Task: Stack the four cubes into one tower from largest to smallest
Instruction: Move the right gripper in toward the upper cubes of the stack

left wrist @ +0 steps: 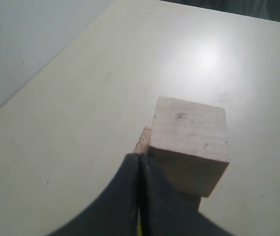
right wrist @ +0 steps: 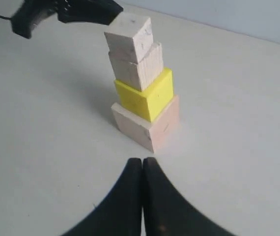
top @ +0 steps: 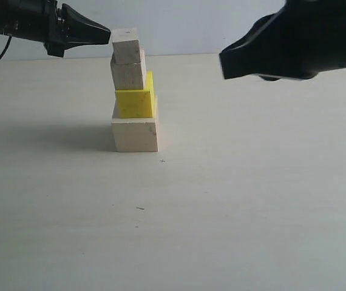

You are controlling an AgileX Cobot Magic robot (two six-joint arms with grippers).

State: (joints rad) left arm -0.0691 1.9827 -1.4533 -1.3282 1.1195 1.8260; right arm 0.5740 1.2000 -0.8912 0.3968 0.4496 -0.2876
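A tower stands left of centre on the table: large pale wood cube [top: 135,135] at the base, yellow cube [top: 136,100] on it, then the medium pale cube [top: 128,74], and the small pale cube [top: 125,45] on top. The upper cubes sit slightly twisted and offset. My left gripper [top: 108,34] is shut with nothing held, its tip at the small cube's left side. In the left wrist view the small cube [left wrist: 189,137] fills the middle just beyond the shut left gripper [left wrist: 140,158]. My right gripper [right wrist: 142,162] is shut and empty, hovering apart from the tower [right wrist: 142,93].
The pale tabletop [top: 252,200] stretches around the tower, with a light wall [top: 191,24] behind it. The right arm's black body [top: 294,42] hangs at the upper right, well off the table.
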